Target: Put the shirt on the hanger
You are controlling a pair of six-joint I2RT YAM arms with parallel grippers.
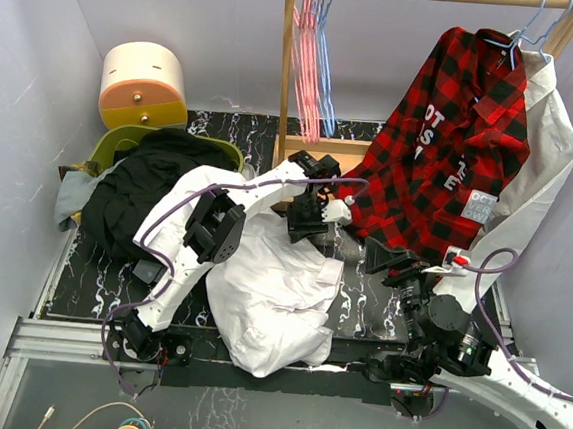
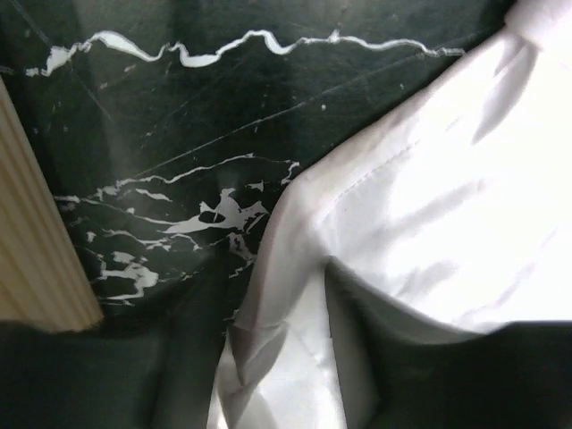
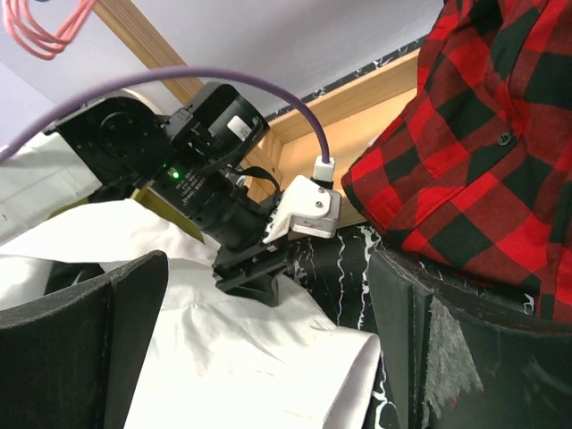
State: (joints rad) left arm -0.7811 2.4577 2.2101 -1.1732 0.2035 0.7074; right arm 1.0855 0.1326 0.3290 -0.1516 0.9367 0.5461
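The white shirt [image 1: 269, 298] lies crumpled on the black marbled table [image 1: 90, 278], in front of the arms. My left gripper [image 1: 304, 226] is down on its far edge, closing on a fold of the shirt [image 2: 429, 206] that runs between my fingers [image 2: 277, 375]. My right gripper [image 1: 388, 256] is open and empty, just right of the shirt [image 3: 241, 366] and well above the table. A light blue wire hanger [image 1: 326, 77] hangs on the rail beside the pink ones. A second light blue hanger [image 1: 528, 33] at the top right carries hung clothes.
A red-and-black plaid shirt [image 1: 443, 148] and another white shirt [image 1: 547, 157] hang at the right, close above my right arm. A black garment [image 1: 153, 188] lies at the left. The wooden rack post [image 1: 285, 74] stands behind my left gripper. Pink hangers [image 1: 305, 56] hang on it.
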